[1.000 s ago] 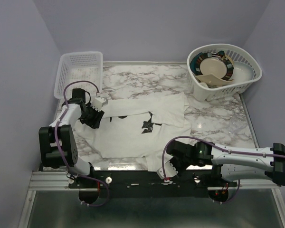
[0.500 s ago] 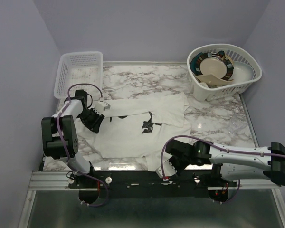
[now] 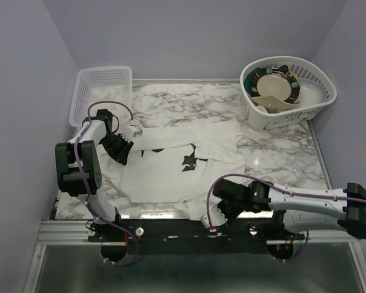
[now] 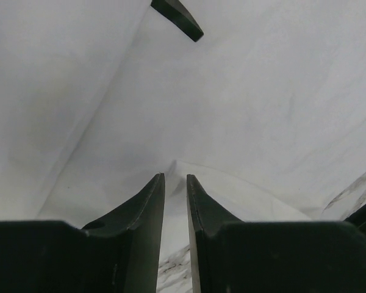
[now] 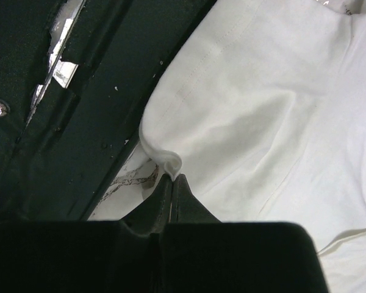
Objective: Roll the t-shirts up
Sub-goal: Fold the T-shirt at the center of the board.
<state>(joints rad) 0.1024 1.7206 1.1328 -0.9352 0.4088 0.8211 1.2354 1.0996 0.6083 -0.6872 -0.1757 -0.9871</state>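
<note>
At the near hem, right fingers (image 5: 161, 196) clench the t-shirt (image 3: 165, 174); left fingers (image 4: 147, 204), hold unclear, should seat cloth deeply before lifting.

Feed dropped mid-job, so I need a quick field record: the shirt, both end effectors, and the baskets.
t-shirt: white, spread on marble table, black chest marks up
left end effector: at shirt's left edge, jaws narrowly apart, cloth ridge at tips
right end effector: shut on near hem fold
baskets: rectangular lattice basket far left; round basket holding plates far right
</note>
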